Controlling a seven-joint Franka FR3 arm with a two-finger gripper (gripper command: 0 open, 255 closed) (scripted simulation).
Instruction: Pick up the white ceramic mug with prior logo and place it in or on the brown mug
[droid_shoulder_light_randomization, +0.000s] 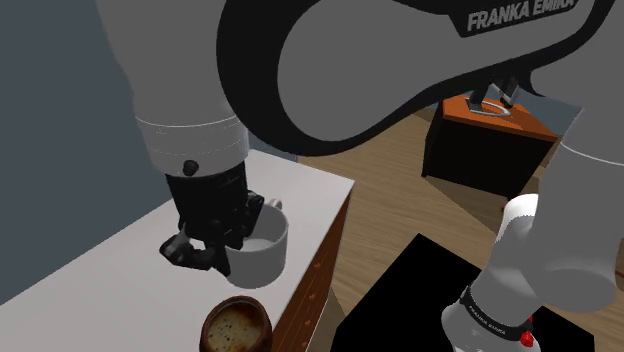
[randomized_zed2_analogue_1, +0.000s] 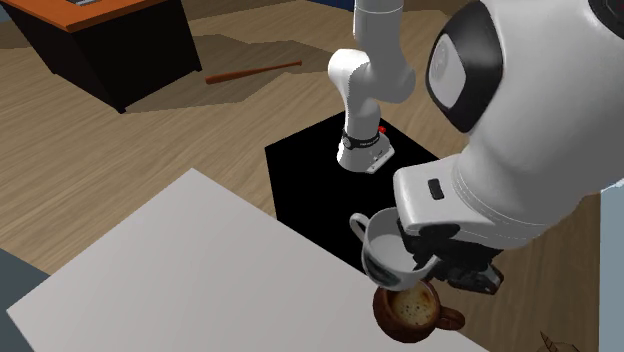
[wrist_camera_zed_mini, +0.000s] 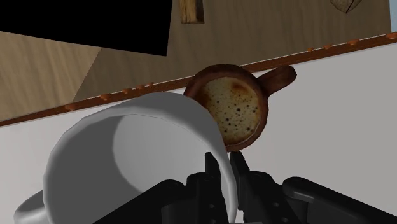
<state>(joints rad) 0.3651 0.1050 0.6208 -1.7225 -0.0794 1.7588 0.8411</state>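
The white mug hangs in the air, held by its rim, with my black gripper shut on its wall. In the wrist view the fingers clasp the rim of the white mug, one inside and one outside. A dark logo shows on its side in the second exterior view. The brown mug stands on the white table just below and beside the held mug, close to the table's edge, its speckled inside showing and its handle pointing away from the white mug.
The white tabletop has a wooden edge. My black stand sits beside it on the wood floor. A dark desk with an orange top stands further off.
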